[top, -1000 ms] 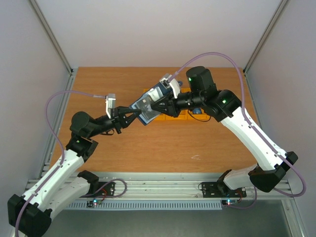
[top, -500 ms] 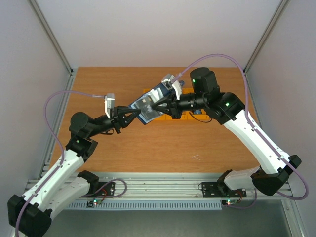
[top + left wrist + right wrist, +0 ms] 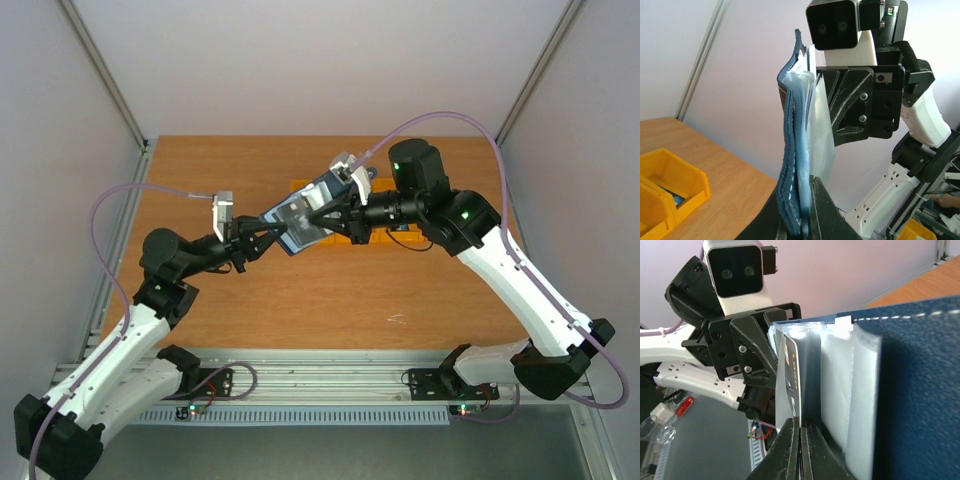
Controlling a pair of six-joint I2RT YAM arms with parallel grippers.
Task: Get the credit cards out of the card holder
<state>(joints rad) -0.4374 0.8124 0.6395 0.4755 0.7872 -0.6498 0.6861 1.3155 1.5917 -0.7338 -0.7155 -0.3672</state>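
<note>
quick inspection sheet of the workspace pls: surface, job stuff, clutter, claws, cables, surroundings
surface: wooden table, small pale mark near the front.
job's things: card holder held open in the air between the two arms; a dark card stands among its clear sleeves; other cards not made out.
clutter: orange bins at the table's far side, something dark in one.
claws: left claw shut on the card holder's edge; right claw shut, seemingly on the dark card.
cables: a purple cable loops in the air from each wrist.
surroundings: pale walls, metal frame posts.
</note>
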